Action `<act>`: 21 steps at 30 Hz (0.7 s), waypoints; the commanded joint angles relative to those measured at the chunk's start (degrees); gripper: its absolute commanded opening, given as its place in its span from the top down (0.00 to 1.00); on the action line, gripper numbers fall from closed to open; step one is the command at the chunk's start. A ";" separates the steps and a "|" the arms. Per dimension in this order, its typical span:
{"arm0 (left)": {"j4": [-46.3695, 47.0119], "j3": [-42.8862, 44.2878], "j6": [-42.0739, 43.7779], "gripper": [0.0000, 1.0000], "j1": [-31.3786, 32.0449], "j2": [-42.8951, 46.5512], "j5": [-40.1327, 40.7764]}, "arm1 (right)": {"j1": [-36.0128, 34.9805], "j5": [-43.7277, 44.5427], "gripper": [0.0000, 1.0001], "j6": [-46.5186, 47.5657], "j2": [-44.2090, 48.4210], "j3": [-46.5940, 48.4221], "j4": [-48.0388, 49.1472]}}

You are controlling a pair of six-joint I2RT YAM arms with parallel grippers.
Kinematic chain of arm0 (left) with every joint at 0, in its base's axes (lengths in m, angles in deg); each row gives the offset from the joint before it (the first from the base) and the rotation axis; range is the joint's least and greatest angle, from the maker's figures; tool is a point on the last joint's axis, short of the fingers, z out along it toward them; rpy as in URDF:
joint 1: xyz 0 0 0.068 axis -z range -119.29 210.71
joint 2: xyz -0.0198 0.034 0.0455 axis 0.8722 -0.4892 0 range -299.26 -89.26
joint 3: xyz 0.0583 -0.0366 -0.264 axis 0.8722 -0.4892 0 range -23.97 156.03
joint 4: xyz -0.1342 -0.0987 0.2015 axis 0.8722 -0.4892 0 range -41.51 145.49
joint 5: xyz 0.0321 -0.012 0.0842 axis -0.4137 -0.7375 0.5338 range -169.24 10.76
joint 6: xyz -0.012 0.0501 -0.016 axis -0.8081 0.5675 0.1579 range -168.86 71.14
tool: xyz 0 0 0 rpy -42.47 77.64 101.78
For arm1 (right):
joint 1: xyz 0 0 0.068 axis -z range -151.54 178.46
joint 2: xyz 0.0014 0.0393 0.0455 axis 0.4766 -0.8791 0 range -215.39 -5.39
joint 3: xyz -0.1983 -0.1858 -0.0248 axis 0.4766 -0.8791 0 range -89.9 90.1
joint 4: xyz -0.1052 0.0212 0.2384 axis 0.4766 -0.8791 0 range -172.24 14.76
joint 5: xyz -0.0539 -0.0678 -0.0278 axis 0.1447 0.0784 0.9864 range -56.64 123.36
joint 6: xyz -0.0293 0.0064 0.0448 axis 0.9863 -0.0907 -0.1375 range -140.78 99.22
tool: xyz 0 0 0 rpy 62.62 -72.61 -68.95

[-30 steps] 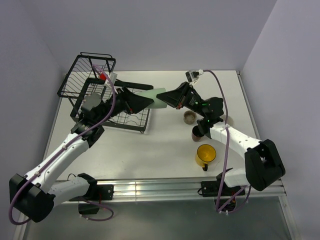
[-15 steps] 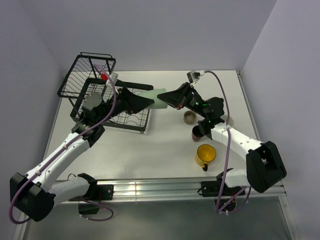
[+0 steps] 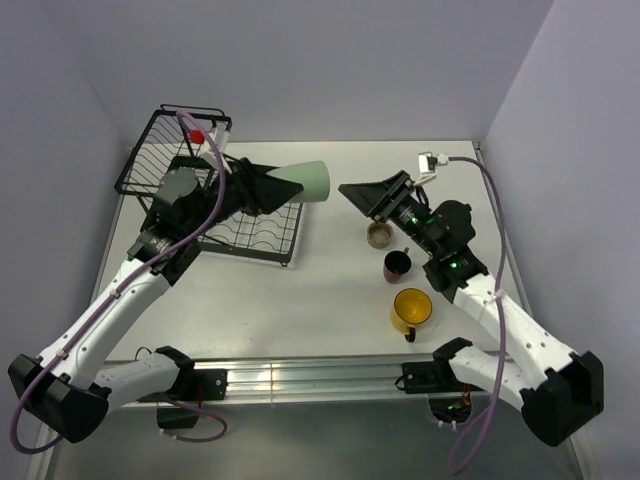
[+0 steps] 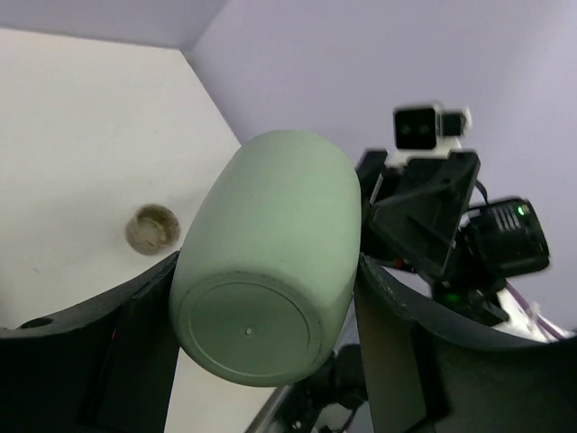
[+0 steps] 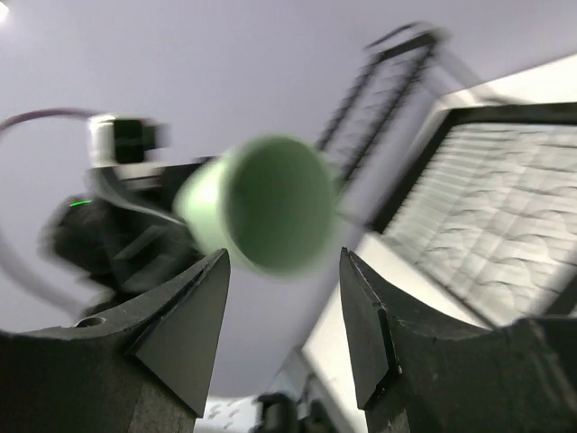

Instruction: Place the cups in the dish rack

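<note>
1. The left gripper (image 3: 283, 187) is clamped on the pale green tumbler (image 3: 312, 182), with one finger on each side of its wall near the base.
2. The tumbler hangs sideways in the air at upper centre of the top view. Its mouth faces frame right, by the upper right corner of the dish rack (image 3: 150, 165).
3. The right gripper (image 3: 355, 193) stands released and empty, right of the tumbler's mouth and apart from it.
4. The beige speckled cup (image 3: 379, 234), dark brown mug (image 3: 397, 266) and yellow mug (image 3: 411, 309) sit at centre right.
5. The tumbler looks stiff, light, smooth and tapered, so it could slide; a squeeze across the wall suits it.
</note>
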 commanded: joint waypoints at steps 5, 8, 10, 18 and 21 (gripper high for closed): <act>-24.81 19.89 14.58 1.00 -0.27 -5.88 27.74 | 0.38 20.66 0.40 14.25 8.87 5.59 -27.98; -32.36 28.95 18.63 1.00 -0.27 -14.66 33.50 | 0.47 23.21 0.40 16.27 8.87 7.44 -32.21; -34.84 35.45 20.30 1.00 -0.18 -21.96 37.02 | 0.38 23.56 0.40 17.15 8.52 7.89 -33.10; -48.45 61.64 24.96 1.00 -0.09 -49.45 45.90 | 0.38 22.69 0.40 19.97 6.33 9.56 -37.06; -53.64 70.67 26.10 1.00 -0.62 -57.45 48.63 | 0.38 21.99 0.40 20.85 5.54 9.65 -37.85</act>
